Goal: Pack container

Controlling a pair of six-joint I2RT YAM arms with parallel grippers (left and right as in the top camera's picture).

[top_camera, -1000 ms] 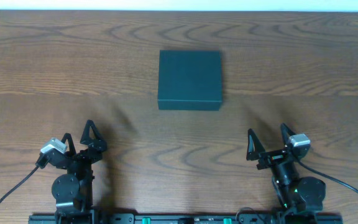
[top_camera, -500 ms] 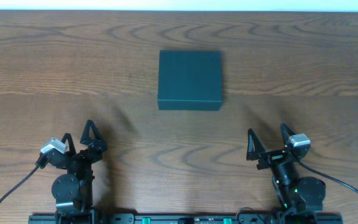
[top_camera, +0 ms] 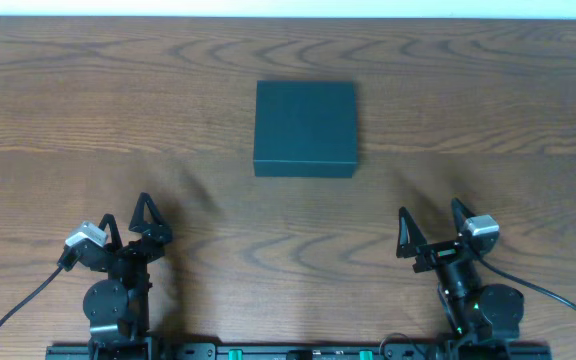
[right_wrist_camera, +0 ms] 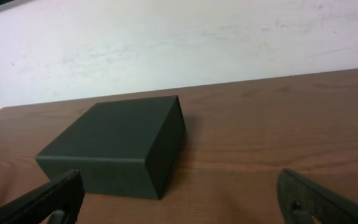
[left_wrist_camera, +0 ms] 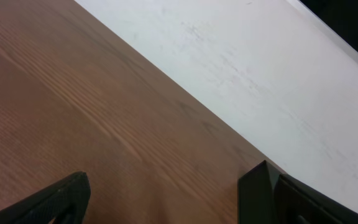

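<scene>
Left fingers (top_camera: 146, 212) and right fingers (top_camera: 406, 232) gape empty, well apart from the closed container (top_camera: 305, 128).

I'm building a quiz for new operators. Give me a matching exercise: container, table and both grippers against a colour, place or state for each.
1. container
2. table
3. left gripper
4. right gripper

A. brown wood grain
B. open, its wrist view shows most of the container
C. dark teal, closed, mid-table
D. open, its wrist view misses the container

Pairs: 1-C, 2-A, 3-D, 4-B
</scene>
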